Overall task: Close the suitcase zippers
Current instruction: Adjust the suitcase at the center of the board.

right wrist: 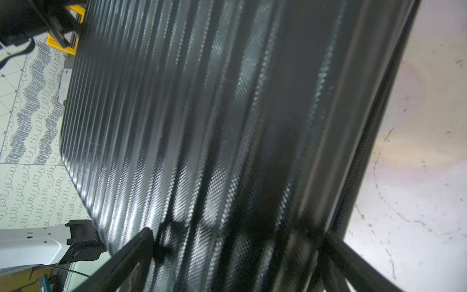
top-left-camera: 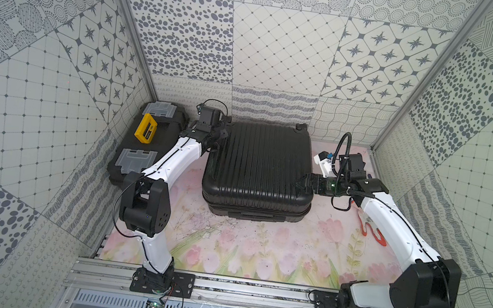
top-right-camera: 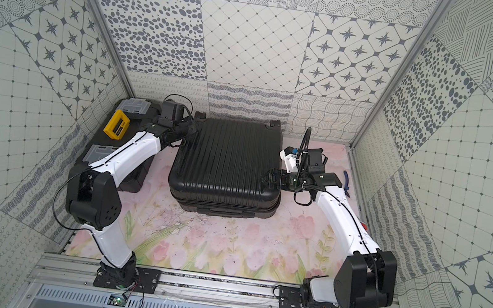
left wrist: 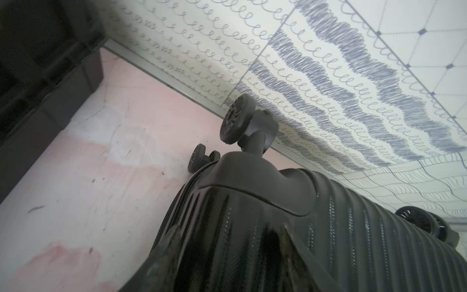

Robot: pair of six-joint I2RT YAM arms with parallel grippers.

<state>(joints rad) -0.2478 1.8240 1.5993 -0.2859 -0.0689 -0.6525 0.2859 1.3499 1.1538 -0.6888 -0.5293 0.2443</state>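
The suitcase [top-left-camera: 258, 166] lies flat on the surface [top-left-camera: 258, 253], centred near its far edge, with its wheels [left wrist: 236, 121] toward the far wall. The zippers [right wrist: 366, 151] form a black track along the seam between the shell halves.

The left end effector [top-left-camera: 217, 134] sits at the suitcase's far-left corner, next to the toolbox [top-left-camera: 166, 137]; its jaws are partly open.

The right end effector [top-left-camera: 299, 183] is at the suitcase's right side. Its jaws are spread wide, and its fingers [right wrist: 131, 255] frame the ribbed shell without clamping.
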